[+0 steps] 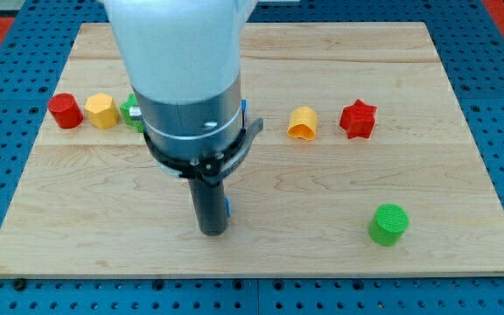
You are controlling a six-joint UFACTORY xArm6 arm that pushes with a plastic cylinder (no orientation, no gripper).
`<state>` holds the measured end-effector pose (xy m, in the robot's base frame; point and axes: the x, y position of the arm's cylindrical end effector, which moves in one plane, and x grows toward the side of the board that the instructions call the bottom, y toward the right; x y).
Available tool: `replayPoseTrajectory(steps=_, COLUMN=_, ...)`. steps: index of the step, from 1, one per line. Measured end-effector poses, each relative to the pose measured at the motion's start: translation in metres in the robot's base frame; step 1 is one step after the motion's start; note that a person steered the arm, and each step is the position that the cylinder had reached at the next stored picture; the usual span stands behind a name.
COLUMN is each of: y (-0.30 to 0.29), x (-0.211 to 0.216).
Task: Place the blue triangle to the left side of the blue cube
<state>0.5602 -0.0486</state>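
Observation:
My arm's grey and white body fills the middle of the view. The dark rod hangs from it and my tip (213, 233) rests on the wooden board (462, 175) at lower centre. A thin sliver of a blue block (227, 207) shows right against the rod's right side; its shape is hidden. Another sliver of a blue block (244, 108) shows at the right edge of the arm body, higher in the view; its shape is hidden too. I cannot tell which one is the triangle and which the cube.
At the view's left stand a red block (65, 111), a yellow block (102, 110) and a green block (130, 112) half hidden by the arm. To the right are a yellow block (303, 122), a red star (358, 119) and a green cylinder (388, 224).

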Motion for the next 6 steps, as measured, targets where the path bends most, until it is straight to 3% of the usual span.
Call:
replayPoseTrajectory(steps=2, y=0.000, x=-0.048)
replayPoseTrajectory(steps=4, y=0.005, x=-0.060)
replayPoseTrajectory(steps=6, y=0.005, x=-0.112)
